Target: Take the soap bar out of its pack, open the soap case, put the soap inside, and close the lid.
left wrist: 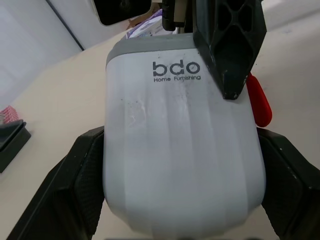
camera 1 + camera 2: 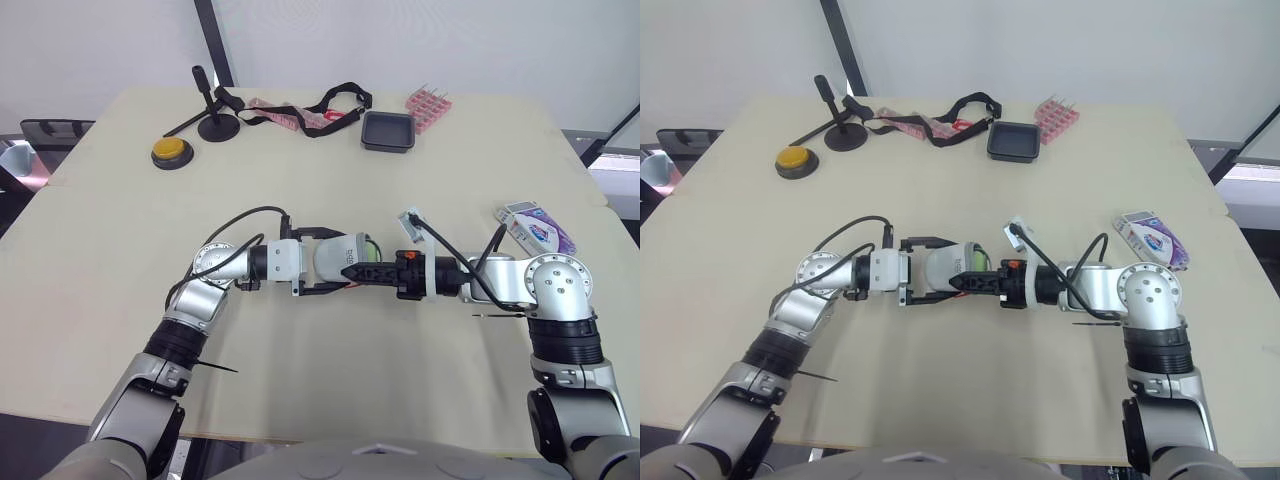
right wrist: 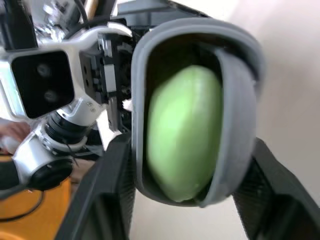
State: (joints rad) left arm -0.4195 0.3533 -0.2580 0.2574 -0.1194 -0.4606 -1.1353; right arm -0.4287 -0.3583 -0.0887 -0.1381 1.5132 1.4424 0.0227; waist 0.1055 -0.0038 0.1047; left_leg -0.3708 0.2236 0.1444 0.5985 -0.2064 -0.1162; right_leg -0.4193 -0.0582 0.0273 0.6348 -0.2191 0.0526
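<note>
Soap case (image 1: 182, 150), white shell with a grey rim, is clamped across its width by the left claw (image 2: 340, 262); its fingers (image 1: 75, 185) bear on both sides. The right claw (image 2: 358, 270) meets it head-on from the opposite end. One finger lies flat along the case's upper face, and the pair is closed around the mouth end, so both claws grip the one case between them. It appears raised off the worktop (image 2: 120, 300).

The green soap (image 3: 182, 135) sits inside the case, just ahead of the right claw and in plain sight through the mouth. The lid looks ajar rather than seated.

The soap pack (image 2: 537, 227) lies well apart, outboard of the right claw and past its wrist. A black tray (image 2: 388, 131) and a yellow button (image 2: 170, 152) lie far beyond both claws.

Hazards, as judged:
- **Soap loss:** if the mouth tips downward before the lid latches, the soap may slide out.
- **Lid jam:** pressing the lid against a soap that stands proud of the rim could jam or skew it.
- **Slip in the grip:** opposed squeezing on a smooth shell may twist it or shoot it free.
- **Release:** letting go with one claw while the other grip is shallow risks a drop.
</note>
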